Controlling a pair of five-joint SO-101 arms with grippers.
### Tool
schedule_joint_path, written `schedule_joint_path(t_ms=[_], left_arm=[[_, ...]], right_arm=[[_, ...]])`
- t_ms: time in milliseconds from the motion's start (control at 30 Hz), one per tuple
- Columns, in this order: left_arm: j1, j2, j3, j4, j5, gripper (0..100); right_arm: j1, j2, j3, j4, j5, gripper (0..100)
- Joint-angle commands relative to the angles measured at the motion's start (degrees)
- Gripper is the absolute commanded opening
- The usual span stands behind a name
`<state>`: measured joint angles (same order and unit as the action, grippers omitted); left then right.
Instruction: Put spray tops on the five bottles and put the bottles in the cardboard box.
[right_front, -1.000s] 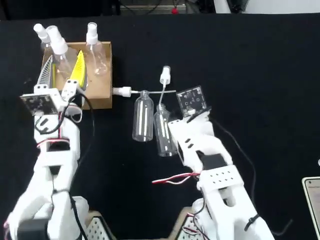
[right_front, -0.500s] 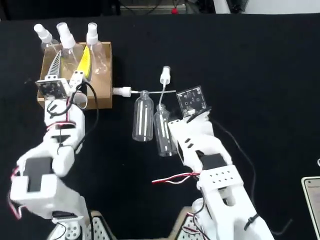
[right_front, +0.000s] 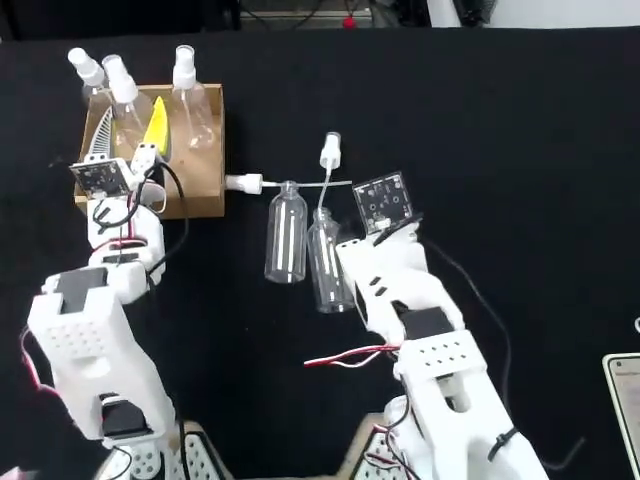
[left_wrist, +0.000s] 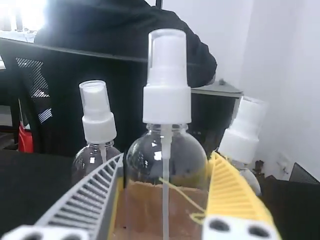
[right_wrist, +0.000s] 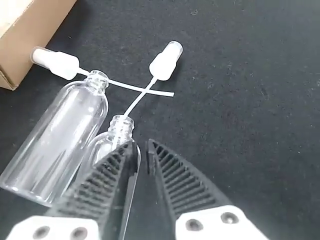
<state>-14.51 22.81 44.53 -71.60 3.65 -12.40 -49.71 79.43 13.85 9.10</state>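
The left gripper pinches a capped bottle standing in the cardboard box between two others, so a good release needs a gentle spread and a straight lift clear, while the right gripper, fingers nearly pressed together on nothing, hangs over two uncapped bottles lying on the worktop.

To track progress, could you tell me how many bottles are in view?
5: three capped bottles upright in the cardboard box, two uncapped bottles lying on the table. None appears hidden.
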Motion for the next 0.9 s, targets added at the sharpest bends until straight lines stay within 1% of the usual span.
schedule_joint_path(t_ms=[0, 733, 867], left_arm=[[-1.0, 1.8, -6.1, -1.4, -0.2, 18], [-0.7, 3.2, -9.4, -1.0, -0.4, 18], [-0.9, 5.3, -11.2, -1.0, -0.4, 18]], right_arm=[[0.9, -1.1, -0.7, -1.8, -0.1, 3.2], [0.9, -1.1, -0.6, -1.8, -0.1, 3.2], [0.9, -1.1, -0.7, -1.7, -0.1, 3.2]])
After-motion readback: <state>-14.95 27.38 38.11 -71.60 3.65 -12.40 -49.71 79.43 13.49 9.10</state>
